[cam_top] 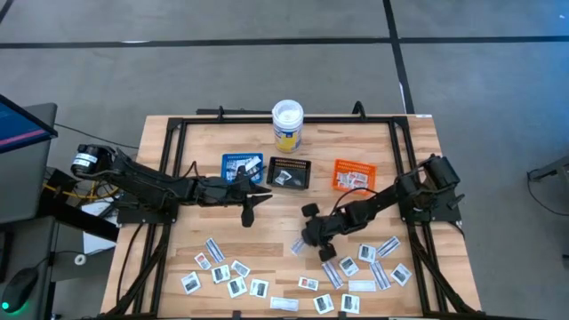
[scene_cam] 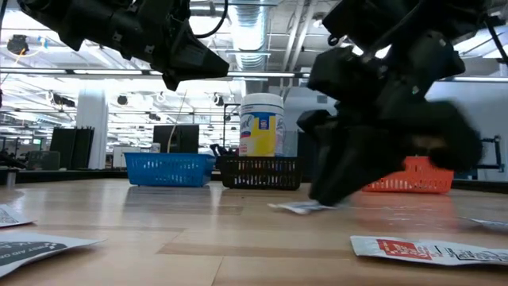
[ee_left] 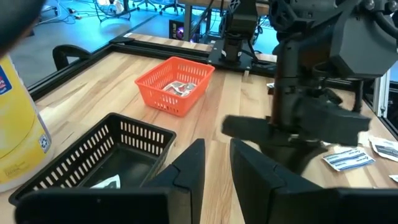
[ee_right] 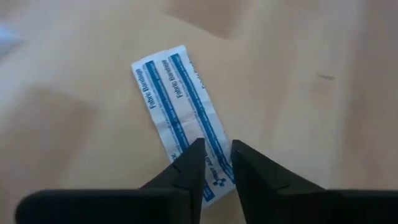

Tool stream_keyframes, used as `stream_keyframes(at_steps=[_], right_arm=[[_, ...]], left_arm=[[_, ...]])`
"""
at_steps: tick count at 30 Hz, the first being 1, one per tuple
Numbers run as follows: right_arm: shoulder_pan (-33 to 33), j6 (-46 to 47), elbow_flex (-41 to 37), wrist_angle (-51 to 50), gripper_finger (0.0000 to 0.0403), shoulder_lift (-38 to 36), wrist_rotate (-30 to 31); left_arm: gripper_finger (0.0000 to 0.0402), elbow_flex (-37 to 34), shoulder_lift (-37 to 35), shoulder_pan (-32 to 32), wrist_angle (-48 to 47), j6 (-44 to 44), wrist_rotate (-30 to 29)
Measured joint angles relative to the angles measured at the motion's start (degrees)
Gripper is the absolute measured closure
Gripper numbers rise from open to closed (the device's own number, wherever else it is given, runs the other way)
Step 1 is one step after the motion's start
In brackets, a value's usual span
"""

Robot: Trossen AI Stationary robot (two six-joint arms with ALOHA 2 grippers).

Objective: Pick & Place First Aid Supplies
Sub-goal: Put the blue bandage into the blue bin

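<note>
Mid-desk, a white-and-blue bandage strip lies flat on the wood, right gripper down over one end, jaws narrow and straddling that end; can't tell if it's gripped. More packets scattered along the desk's near edge. Left gripper hangs above the desk, near the blue tray, jaws narrow, nothing in them. Black tray and orange tray each hold packets.

A pale wooden table carries a yellow-labelled tub by its far edge, three small trays (blue, black, orange) mid-table, and paper packets scattered along the near edge.
</note>
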Motion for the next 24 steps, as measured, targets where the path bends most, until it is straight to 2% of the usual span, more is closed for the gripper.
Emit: stream_keyframes(at_steps=[4,9,17,20,24], right_arm=[[0.0,2.5,-0.12,0.17,0.0355,0.08,7.77],[-0.02,2.58,-0.15,0.19,0.0397,0.13,8.79],[0.46,2.31,-0.37,-1.35,0.0401,-1.64,16.45],[0.84,-0.23,-0.74,-4.94,0.0398,-4.81,19.89],[0.74,-3.96,-0.4,-4.65,0.0401,-10.59,30.11]], left_arm=[[0.0326,0.0,0.0,0.0,0.02,0.0,0.0],[0.0326,0.0,0.0,0.0,0.02,0.0,0.0],[0.0326,0.0,0.0,0.0,0.04,0.0,0.01],[0.0325,0.0,0.19,0.01,0.16,0.0,3.99],[0.0323,-0.02,2.24,-0.04,2.29,0.82,9.15]])
